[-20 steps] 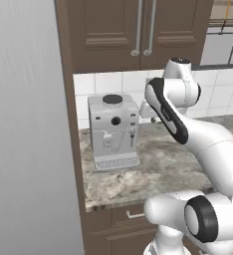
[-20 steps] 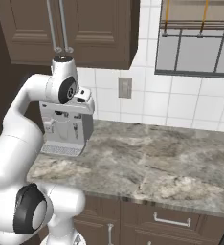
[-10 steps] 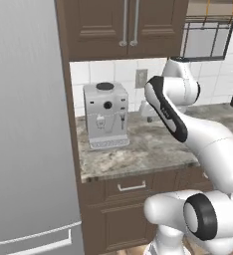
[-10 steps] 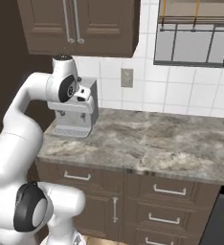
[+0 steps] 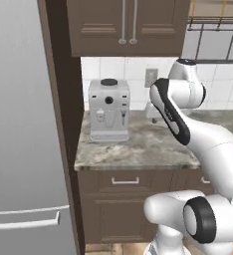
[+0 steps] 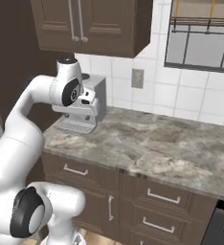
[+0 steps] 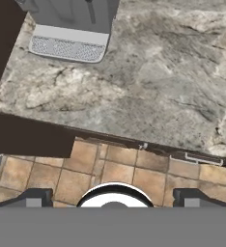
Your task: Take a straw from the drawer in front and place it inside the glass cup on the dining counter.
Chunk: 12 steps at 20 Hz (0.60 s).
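Above the floor, in front of the marble worktop (image 7: 148,82), the gripper (image 7: 113,198) hangs with jaws spread wide, grasping nothing. Straw and glass cup: position cannot be told.

Grey-brown marbled worktop (image 5: 138,149); silver coffee machine (image 5: 108,109); terracotta floor tiles (image 7: 110,173).
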### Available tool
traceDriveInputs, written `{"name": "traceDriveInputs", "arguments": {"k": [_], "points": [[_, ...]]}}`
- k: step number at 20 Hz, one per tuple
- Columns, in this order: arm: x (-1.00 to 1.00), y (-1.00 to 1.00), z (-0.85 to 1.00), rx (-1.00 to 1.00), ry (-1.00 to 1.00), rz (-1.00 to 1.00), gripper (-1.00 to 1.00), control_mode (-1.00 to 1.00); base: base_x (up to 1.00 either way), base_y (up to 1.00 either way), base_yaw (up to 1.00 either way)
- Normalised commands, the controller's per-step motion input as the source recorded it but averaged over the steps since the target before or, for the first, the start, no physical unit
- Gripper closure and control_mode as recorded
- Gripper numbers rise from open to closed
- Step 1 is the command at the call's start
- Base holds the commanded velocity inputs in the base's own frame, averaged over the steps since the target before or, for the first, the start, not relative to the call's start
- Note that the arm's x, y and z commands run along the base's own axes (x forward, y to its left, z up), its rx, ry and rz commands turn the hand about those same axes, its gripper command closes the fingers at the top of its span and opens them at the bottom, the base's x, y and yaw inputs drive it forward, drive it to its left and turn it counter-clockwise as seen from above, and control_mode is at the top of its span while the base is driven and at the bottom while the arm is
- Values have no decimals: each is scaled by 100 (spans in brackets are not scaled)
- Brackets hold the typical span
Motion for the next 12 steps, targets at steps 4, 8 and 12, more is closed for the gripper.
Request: {"name": "traceDriveInputs", "arguments": {"k": [4,8,12], "points": [[0,0,0,0,0,0,-100,100,0,-71,53],[0,0,0,0,0,0,-100,100,-1,-66,51],[0,0,0,0,0,0,-100,100,0,-61,46]]}}
